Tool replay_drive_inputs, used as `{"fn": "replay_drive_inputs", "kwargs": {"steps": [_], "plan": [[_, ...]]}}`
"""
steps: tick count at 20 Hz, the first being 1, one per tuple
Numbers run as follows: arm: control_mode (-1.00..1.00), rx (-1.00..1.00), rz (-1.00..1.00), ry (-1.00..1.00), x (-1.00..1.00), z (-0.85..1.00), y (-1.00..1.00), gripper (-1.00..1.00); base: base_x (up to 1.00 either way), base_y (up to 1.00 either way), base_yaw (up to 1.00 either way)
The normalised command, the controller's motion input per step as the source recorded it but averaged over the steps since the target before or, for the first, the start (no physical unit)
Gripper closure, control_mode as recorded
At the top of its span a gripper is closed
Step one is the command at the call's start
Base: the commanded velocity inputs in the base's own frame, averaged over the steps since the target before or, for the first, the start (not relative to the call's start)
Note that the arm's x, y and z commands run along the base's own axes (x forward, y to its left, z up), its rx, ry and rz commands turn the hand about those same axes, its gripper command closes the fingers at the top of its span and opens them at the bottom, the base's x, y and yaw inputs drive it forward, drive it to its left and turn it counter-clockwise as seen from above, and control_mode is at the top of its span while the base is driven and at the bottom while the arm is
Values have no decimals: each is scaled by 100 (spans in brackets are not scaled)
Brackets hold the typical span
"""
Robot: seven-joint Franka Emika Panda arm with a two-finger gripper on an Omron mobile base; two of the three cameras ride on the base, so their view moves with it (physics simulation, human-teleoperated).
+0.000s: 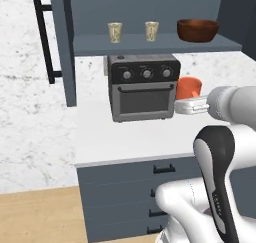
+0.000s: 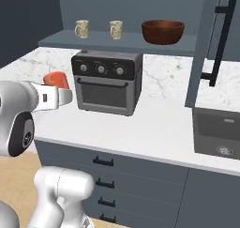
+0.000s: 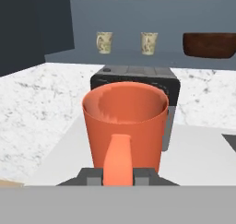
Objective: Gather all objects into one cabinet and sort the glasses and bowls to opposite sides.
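My gripper [image 3: 118,174] is shut on the handle of the orange mug [image 3: 124,126], which stands upright above the white counter. The mug [image 1: 189,87] hangs just right of the toaster oven in the left base view, and the mug [image 2: 56,78] is left of it in the right base view. On the open cabinet's shelf [image 1: 150,44] stand two beige cups [image 1: 115,32] [image 1: 151,30], with the dark reddish-brown bowl [image 1: 197,30] to their right. The cups [image 3: 104,42] [image 3: 149,43] and bowl [image 3: 209,44] lie ahead and above the mug.
A black toaster oven [image 1: 143,87] sits on the counter [image 1: 125,142] directly under the shelf. The cabinet door [image 1: 65,47] stands swung open at the left, its black bar handle [image 1: 45,42] facing out. A dark grey appliance [image 2: 216,133] is at the right. Drawers [image 1: 135,187] run below the counter.
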Motion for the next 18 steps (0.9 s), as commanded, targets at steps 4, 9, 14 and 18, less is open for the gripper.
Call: {"fn": "replay_drive_inputs", "kwargs": {"steps": [4,9,14,18], "plan": [[100,0,0,0,0,0,0,100,52,33,0],[100,0,0,0,0,0,0,100,31,27,0],[100,0,0,0,0,0,0,100,17,7,0],[100,0,0,0,0,0,0,100,32,13,0]]}}
